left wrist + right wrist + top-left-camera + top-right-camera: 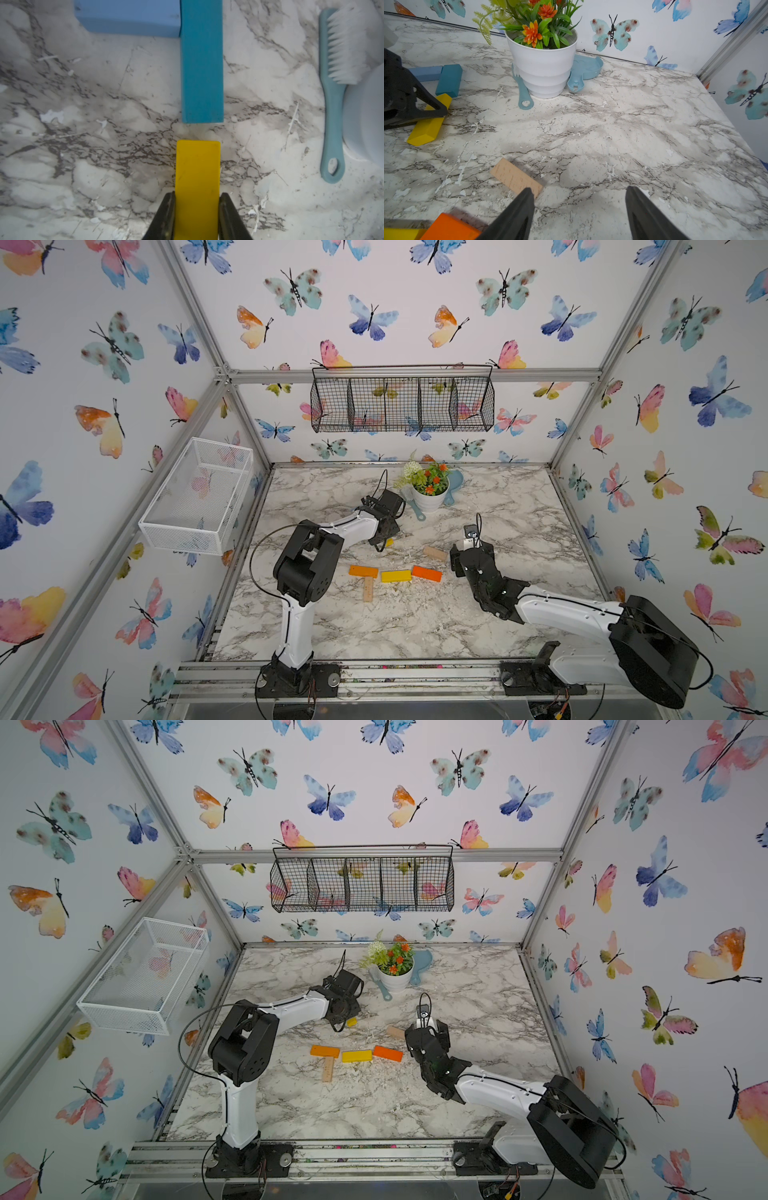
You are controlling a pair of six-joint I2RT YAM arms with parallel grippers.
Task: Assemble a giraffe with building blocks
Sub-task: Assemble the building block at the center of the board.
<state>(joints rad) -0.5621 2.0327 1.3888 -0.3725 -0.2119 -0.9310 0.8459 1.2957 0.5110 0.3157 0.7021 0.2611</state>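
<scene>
My left gripper (197,195) is shut on a yellow block (197,166), low over the table. This block lines up end to end with a teal block (202,62), a small gap apart. A light-blue block (128,18) butts the teal one's far end at a right angle. In both top views an orange block (363,571), a yellow block (396,576) and another orange block (427,573) lie in a row, with a plain wood block (368,589) below the first. My right gripper (579,190) is open and holds nothing. One fingertip is by a loose wood block (516,177).
A white flower pot (430,495) stands at the back, with a teal brush (336,104) and a blue scoop (586,68) against it. A white mesh basket (199,493) hangs on the left wall. A black wire basket (402,404) hangs on the back wall.
</scene>
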